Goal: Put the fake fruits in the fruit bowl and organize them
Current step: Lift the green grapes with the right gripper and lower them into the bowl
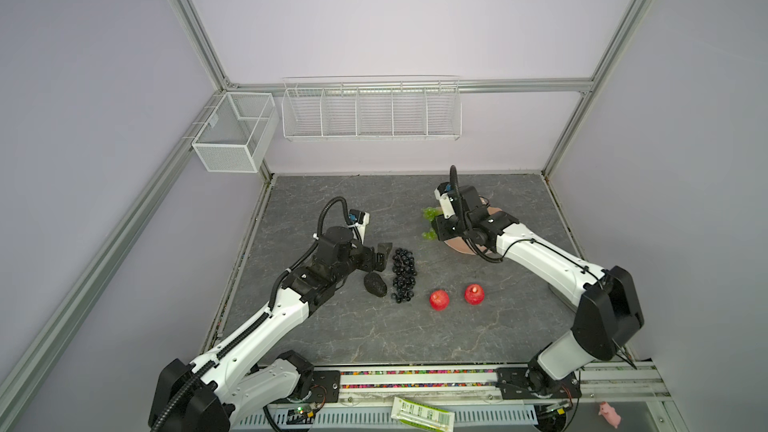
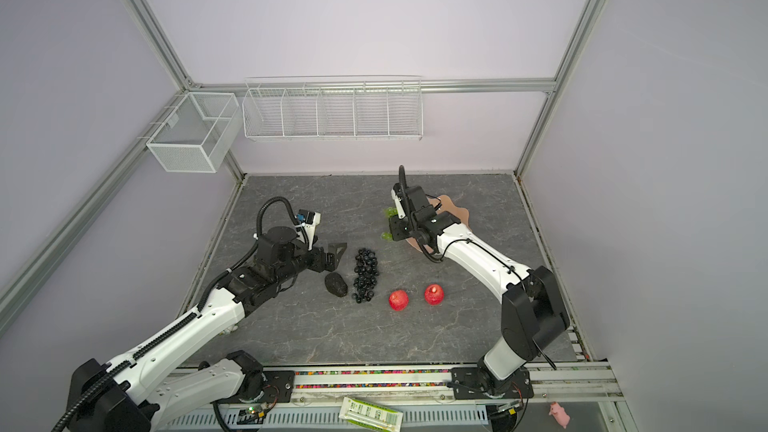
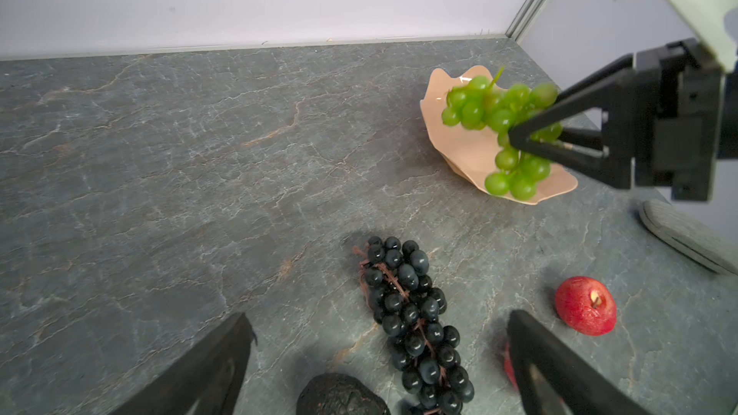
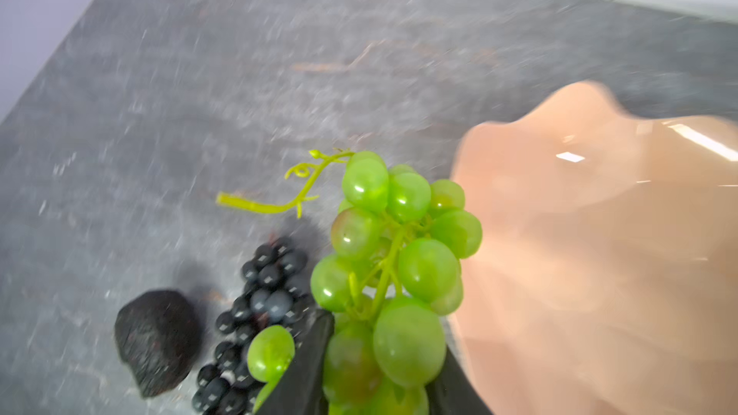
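My right gripper (image 4: 383, 353) is shut on the green grape bunch (image 4: 399, 265) (image 3: 499, 113), which hangs off the table at the left rim of the peach fruit bowl (image 4: 599, 233) (image 1: 461, 248). Near the table's middle lie the black grape bunch (image 1: 403, 274), the dark avocado (image 1: 375, 284) and two red round fruits (image 1: 439, 300) (image 1: 474, 294). My left gripper (image 1: 384, 253) (image 3: 379, 319) stands open just above the black grapes (image 3: 411, 321) and the avocado (image 3: 343, 395), holding nothing. In both top views my right wrist covers most of the bowl.
Two white wire baskets (image 1: 372, 112) (image 1: 235, 130) hang on the walls, one at the back and one on the left. A pink pig toy (image 1: 609, 413) and a green-and-white packet (image 1: 422, 413) lie off the mat by the front rail.
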You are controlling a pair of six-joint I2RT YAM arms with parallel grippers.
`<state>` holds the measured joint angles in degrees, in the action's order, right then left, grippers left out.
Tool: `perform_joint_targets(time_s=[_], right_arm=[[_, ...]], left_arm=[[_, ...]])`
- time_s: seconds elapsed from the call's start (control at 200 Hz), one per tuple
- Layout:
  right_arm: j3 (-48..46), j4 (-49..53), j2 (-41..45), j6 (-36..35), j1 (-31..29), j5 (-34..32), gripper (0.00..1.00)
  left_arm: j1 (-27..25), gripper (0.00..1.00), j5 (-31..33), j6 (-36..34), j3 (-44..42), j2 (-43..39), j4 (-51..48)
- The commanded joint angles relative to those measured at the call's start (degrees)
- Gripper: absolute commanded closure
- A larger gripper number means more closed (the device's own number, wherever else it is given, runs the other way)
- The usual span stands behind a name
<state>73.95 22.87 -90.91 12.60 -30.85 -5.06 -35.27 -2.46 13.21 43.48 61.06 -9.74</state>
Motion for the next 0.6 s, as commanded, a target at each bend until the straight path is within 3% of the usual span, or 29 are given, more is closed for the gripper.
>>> perform_joint_targets(time_s=[0.0, 0.13, 0.27, 0.595], right_arm=[[0.13, 1.52, 0.43, -1.37, 4.9, 1.62, 0.67], [1.34, 0.51, -2.79, -2.65, 8.94, 2.61, 0.67], [2.27, -0.14, -7.9, -2.98, 12.1, 3.88, 0.69], [-1.28, -3.04, -12.23, -2.9, 12.5, 0.98, 0.66]], left_arm=[[-0.15, 0.01, -4.75, 1.78, 1.12, 1.71, 5.47], [-0.41, 0.01, -7.63, 3.78, 1.82, 5.03, 10.68], [-1.76, 0.0, -9.5, 4.43, 6.56, 10.02, 9.58], [-3.32, 0.01, -8.06, 4.52, 7.5, 12.7, 9.76]])
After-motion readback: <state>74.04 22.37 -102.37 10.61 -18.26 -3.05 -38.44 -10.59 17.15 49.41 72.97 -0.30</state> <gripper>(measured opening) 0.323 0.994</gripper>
